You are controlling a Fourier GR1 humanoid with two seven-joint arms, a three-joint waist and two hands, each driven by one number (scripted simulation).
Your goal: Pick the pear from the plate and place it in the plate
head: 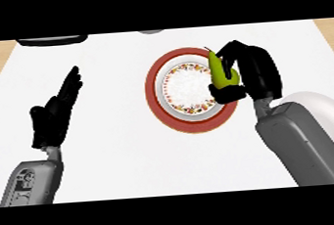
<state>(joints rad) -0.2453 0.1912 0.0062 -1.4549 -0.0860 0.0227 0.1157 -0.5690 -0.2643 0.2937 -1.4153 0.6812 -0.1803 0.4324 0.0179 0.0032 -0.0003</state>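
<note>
The right hand is closed around the pear, with black fingers wrapped over its right side and the thumb tucked under its lower end. The pear is yellow-green and slender. It stands lengthwise in the view, its narrow end pointing toward the far side of the counter and tipped with a short dark stalk. Its left flank is bare, while the rest is hidden behind the fingers. The fruit shows over the right-hand rim of the plate, where the broad red border meets a ring of small flowers around a white middle. Whether it touches the plate or is held above it cannot be told from this steep angle. The right forearm runs down to the lower right and covers part of a plain white plate just behind it. Across the white counter, well apart from the red plate, the left hand rests open at the left, fingers straight and pointing away, above its grey forearm. A dark rounded object sits at the far left edge.
</note>
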